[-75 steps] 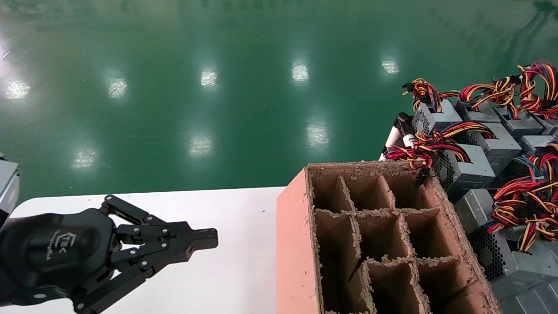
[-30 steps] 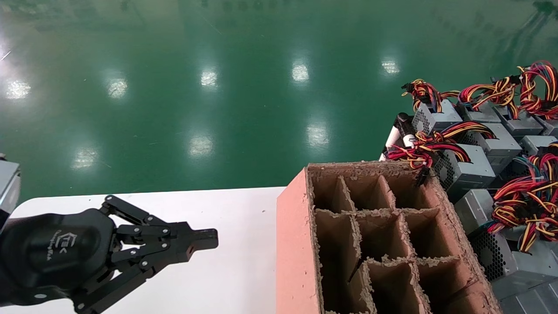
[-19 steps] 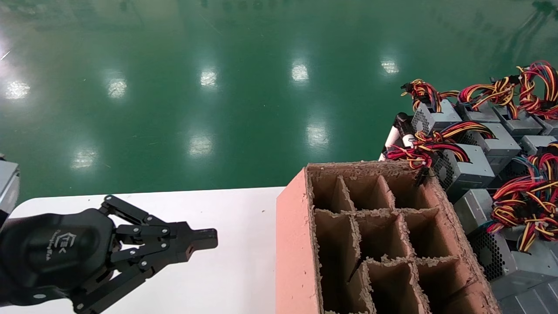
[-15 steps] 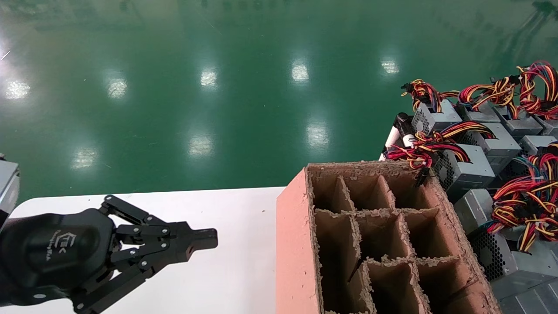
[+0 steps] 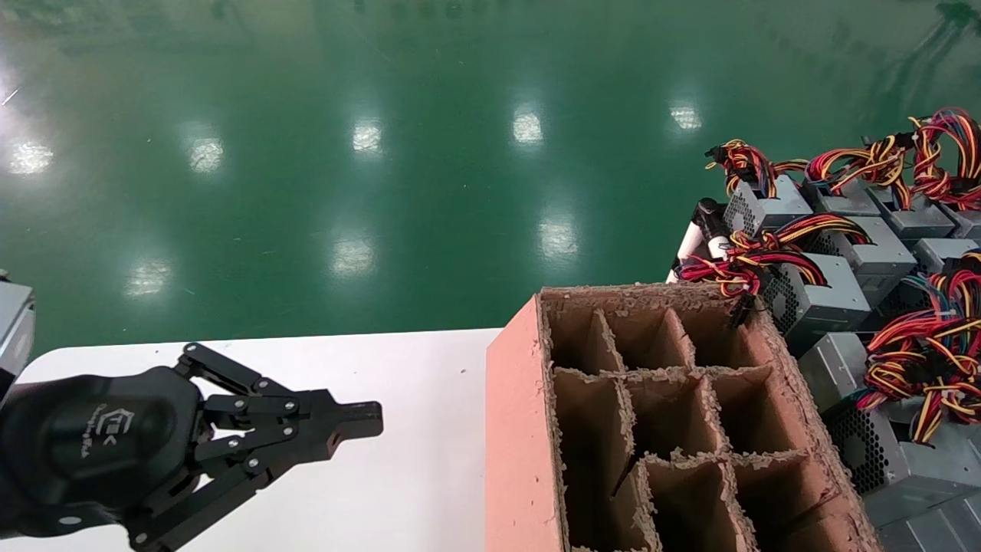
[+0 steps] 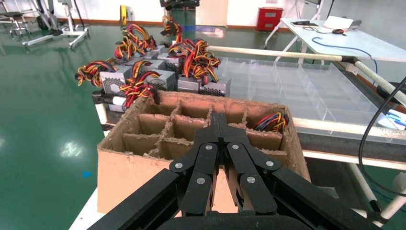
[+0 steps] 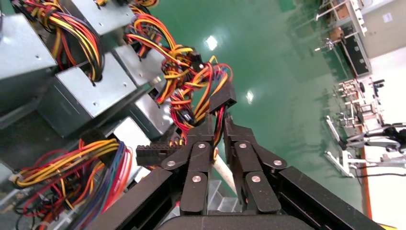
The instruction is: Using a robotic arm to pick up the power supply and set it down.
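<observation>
The left gripper (image 5: 360,420) is parked at about 8 o'clock in the head view, over the white table (image 5: 398,491), its fingers pressed together on nothing; it is well apart from any supply and looks idle.

At about 5 o'clock stands the divided box (image 5: 521,429), open-topped, with ragged cardboard partitions; the cells seen from the head are empty, though the left wrist view shows a cable bundle (image 6: 271,120) in a corner cell on the side away from that gripper.

At about 3 o'clock lie the power supplies (image 5: 816,295), grey cases packed close together with their red, yellow and black cables (image 5: 736,264) spilling over one another and over the box's far rim.

The right gripper (image 7: 218,125) does not show in the head view; its own camera puts it above the supplies, fingers nearly together with only a thin slit between them, empty, with a dark connector (image 7: 223,97) just beyond the tips.

The risks, as I judge them: fingers this close together cannot straddle a case, so a descent now would only press on metal or snag wires; a grasp on cables rather than the case would leave the unit swinging or slipping; tangled looms could drag a neighbour along on the lift; and the frayed partitions may catch trailing wires or a case corner when the unit is lowered into a cell.
</observation>
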